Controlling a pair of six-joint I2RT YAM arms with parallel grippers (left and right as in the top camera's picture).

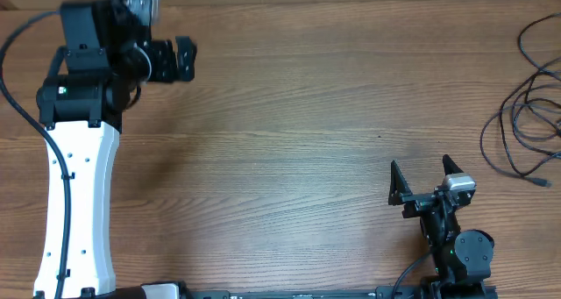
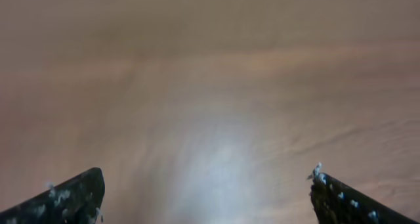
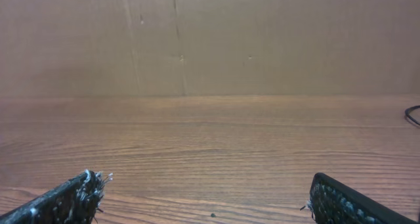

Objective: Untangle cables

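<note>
The cables (image 1: 526,115) are thin black cords in loose loops at the far right edge of the table in the overhead view; a bit of one shows at the right edge of the right wrist view (image 3: 413,115). My right gripper (image 1: 422,174) is open and empty near the front right, left of and below the cables; its fingertips (image 3: 203,191) frame bare wood. My left gripper (image 1: 186,58) is open and empty at the back left, far from the cables; its fingertips (image 2: 207,194) frame blurred bare wood.
The wooden table (image 1: 289,141) spans the view. A thick black cord (image 1: 13,80) runs along the left arm's base at the far left. A brown wall (image 3: 210,40) stands behind the table's far edge.
</note>
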